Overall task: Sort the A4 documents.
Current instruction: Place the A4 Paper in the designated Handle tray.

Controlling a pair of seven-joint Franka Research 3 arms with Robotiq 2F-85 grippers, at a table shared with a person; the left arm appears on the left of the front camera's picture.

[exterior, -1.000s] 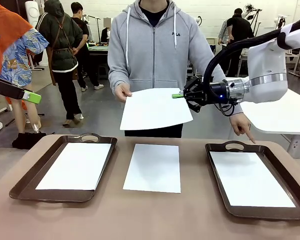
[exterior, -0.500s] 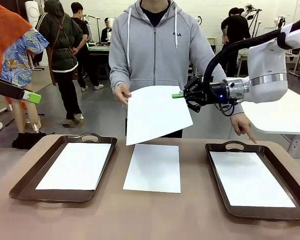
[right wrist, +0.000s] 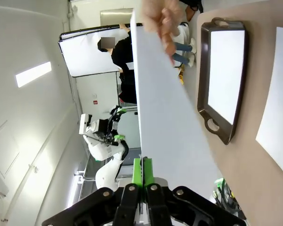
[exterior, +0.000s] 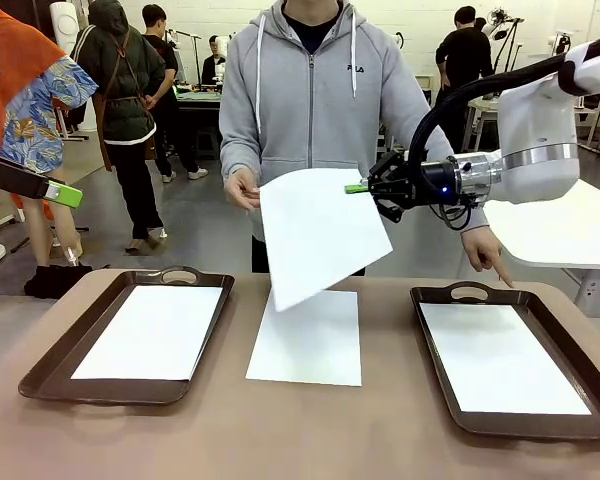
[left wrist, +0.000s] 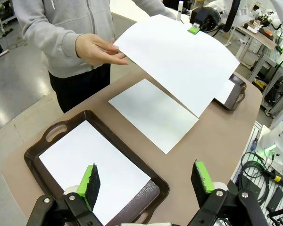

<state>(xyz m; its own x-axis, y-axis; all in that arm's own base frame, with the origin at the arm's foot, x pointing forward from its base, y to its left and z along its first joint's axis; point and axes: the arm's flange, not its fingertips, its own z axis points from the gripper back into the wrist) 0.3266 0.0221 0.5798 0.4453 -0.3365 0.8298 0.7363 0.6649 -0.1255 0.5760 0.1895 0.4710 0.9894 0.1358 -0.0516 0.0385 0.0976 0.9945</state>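
L gripper [left wrist: 147,179] spread wide, empty, hanging over tray [left wrist: 141,200] w/ one A4 sheet [left wrist: 94,165] inside. Ahead of it, loose sheet [left wrist: 153,113] flat on table [left wrist: 226,136]. Farther off, R arm stretched level, wrist horizontal, R gripper [exterior: 357,190] pinched shut on edge of held A4 sheet [exterior: 320,235], tilted, drooping below & left of pads. Far edge by person's hand [exterior: 242,188]; contact unclear.
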